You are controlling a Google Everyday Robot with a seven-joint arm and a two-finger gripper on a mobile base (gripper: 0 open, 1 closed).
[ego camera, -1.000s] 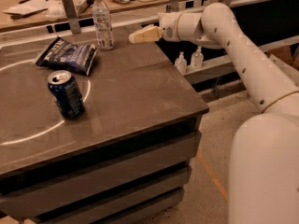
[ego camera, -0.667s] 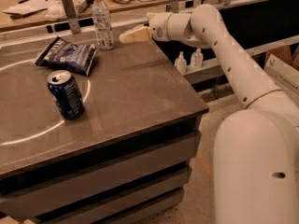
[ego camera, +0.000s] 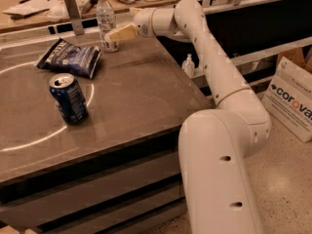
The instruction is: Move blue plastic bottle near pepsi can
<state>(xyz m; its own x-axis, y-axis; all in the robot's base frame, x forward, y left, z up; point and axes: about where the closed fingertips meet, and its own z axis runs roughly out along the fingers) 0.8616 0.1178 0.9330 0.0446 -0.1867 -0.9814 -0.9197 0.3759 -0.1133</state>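
Since the earlier frame, the arm [ego camera: 214, 67] has swung toward the upper left of the frame. The gripper [ego camera: 112, 35], which stood apart from the bottle a moment ago, now reaches its lower right side. Bottle, can and bag have not shifted on the desk [ego camera: 141, 96].

Gripper: located upper centre-left of the frame, above the far edge of the desk, pointing left and slightly down. Its tan tip overlaps the lower part of the blue plastic bottle [ego camera: 105, 17] in this view. Whether it actually touches the bottle cannot be confirmed. Whether the jaws are open or closed cannot be told from this angle.

Blue plastic bottle: upright at the far edge of the desk, upper left of the frame, white cap on.

Pepsi can [ego camera: 69, 99]: upright at left centre of the frame, nearer the front of the desk, well apart from the bottle. It stands on a white circular line [ego camera: 29, 143] marked on the desk top.

Chip bag [ego camera: 68, 57]: dark blue, lying flat between the can and the bottle, toward the left.

Other items: a small clear pump bottle [ego camera: 189, 65] stands on a lower ledge just past the right edge of the desk. A white box printed "corova" [ego camera: 292, 99] sits on the floor at right centre.
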